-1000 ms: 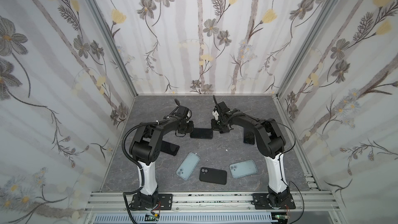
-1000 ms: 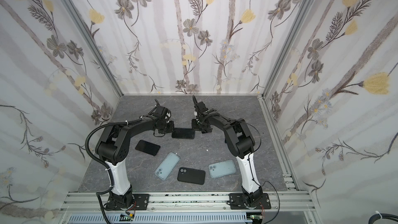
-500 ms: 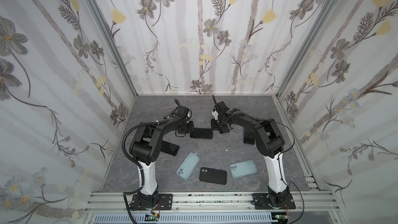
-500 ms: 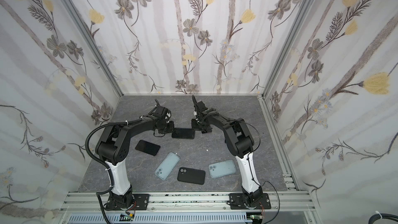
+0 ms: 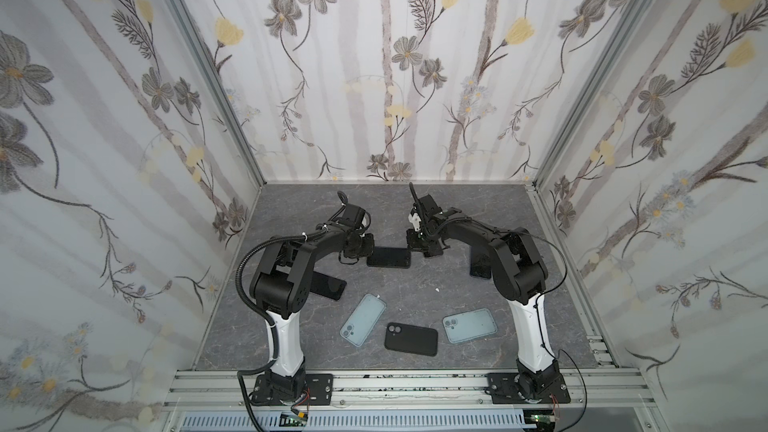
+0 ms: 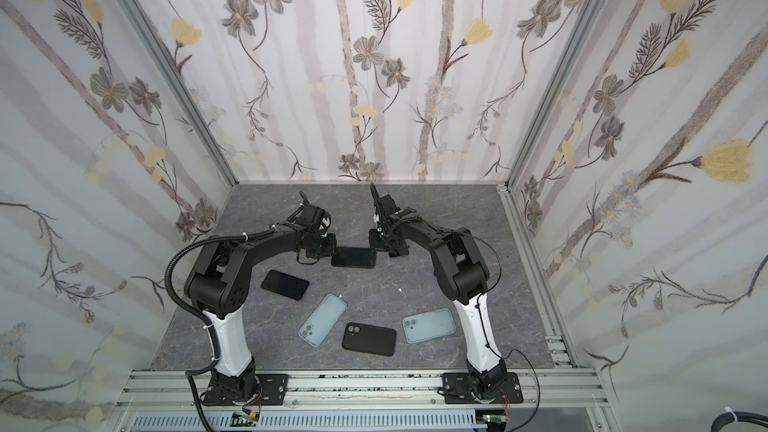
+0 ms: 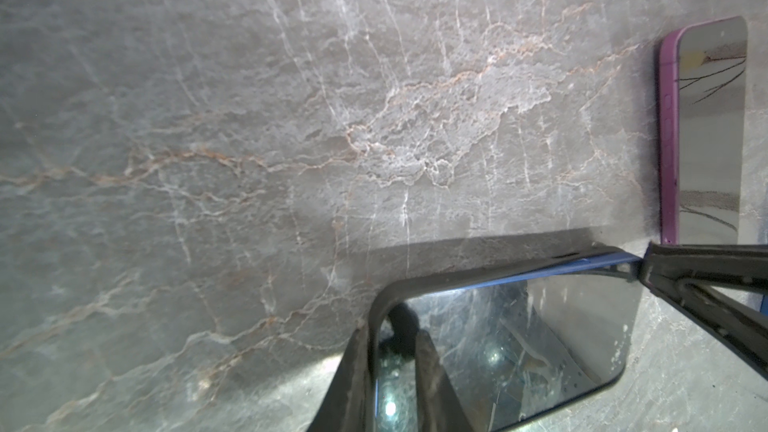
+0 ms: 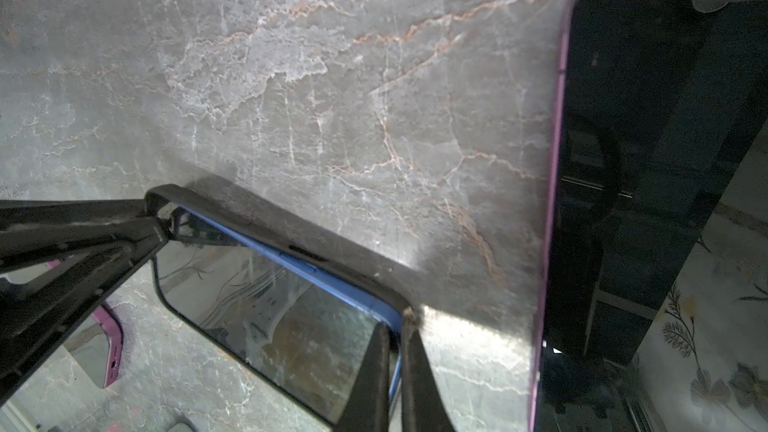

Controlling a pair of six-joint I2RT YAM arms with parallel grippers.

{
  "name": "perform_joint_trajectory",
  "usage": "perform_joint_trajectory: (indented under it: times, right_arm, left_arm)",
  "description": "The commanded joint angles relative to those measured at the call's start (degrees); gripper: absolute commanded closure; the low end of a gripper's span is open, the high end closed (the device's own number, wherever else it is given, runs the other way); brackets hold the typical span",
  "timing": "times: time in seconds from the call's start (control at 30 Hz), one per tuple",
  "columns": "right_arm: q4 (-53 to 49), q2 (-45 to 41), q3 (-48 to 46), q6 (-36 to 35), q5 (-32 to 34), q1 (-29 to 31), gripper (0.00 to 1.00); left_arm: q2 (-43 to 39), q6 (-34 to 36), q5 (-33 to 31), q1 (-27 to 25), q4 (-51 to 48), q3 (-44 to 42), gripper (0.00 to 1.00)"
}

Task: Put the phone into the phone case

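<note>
The phone point(image 5: 388, 258) lies flat, screen up, at the back middle of the desk point(image 5: 415, 292), lengthwise between the two arms, with one pair of jaws at each short end. It sits inside the black phone case point(image 8: 291, 234). In the right wrist view the phone's blue side edge shows just inside the case's raised rim along one long side. Whether that rim is fully seated cannot be told. The left jaws are nearly together, pinched on the corner of the case at the phone's left end: in the left wrist view one finger point(image 7: 353, 384) stands outside the rim and the other lies over the glass. The right jaws are closed to a thin slit on the opposite end, at a corner where the black rim meets the blue edge, and one finger point(image 8: 370, 384) rests on the screen side. Both pairs of jaws sit low, at the level of the desk top. A dark phone with a purple edge point(image 6: 285, 284) lies near the left arm, and another purple-edged phone point(image 7: 706, 130) lies near the right arm. Toward the front of the desk, well apart from the jaws, a pale blue-grey slab point(image 5: 363, 320), a black slab point(image 5: 411, 339) and a second pale blue-grey slab point(image 5: 469, 325) lie camera side up.
</note>
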Motion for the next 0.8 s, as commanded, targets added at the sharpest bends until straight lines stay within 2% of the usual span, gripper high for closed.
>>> perform_joint_trajectory:
  times: [0.0, 0.43, 0.6, 0.77]
  right_arm:
    - [-6.6, 3.9, -1.1, -0.7, 3.1, 0.6, 0.92]
    - [-6.7, 4.1, -0.3, -0.6, 0.6, 0.6, 0.93]
    - [-7.4, 1.0, 2.6, -0.4, 1.0, 0.2, 0.92]
    - [-10.3, 1.7, 6.9, -1.2, 1.4, 0.2, 0.91]
  left_arm:
    - [0.2, -0.4, -0.1, -0.1, -0.9, 0.4, 0.81]
    - [0.0, -0.3, -0.5, -0.1, -1.1, 0.4, 0.81]
    - [-0.4, -0.3, -0.4, -0.1, -1.0, 0.4, 0.81]
    - [-0.6, -0.3, -0.4, -0.1, -1.0, 0.4, 0.81]
